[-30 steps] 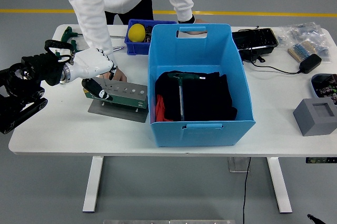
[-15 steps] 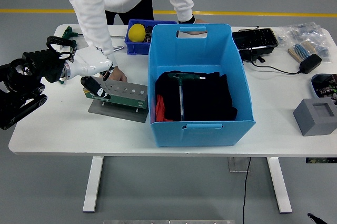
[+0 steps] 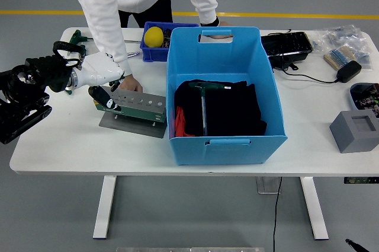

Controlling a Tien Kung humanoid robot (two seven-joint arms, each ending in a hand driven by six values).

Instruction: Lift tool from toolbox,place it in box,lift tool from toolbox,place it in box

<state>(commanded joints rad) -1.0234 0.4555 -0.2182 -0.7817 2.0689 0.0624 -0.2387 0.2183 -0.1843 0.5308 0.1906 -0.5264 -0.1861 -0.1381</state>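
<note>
Left robot hand (image 3: pixel 100 71) over the tool stand (image 3: pixel 131 108)
Arm reaches in level from the left – fingers curled down at the stand's left end, grip unclear; one tool (image 3: pixel 204 108) lies in the blue box (image 3: pixel 225 142) on the counter (image 3: pixel 77 145).

Single high head view, facing table (image 3: pixel 71 145).

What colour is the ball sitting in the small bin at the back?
Yellow. The ball shows clearly in the head view, inside the small blue bin.

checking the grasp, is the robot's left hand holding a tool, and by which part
The left hand is curled over the tool holder's left end. A firm hold cannot be told.
</note>
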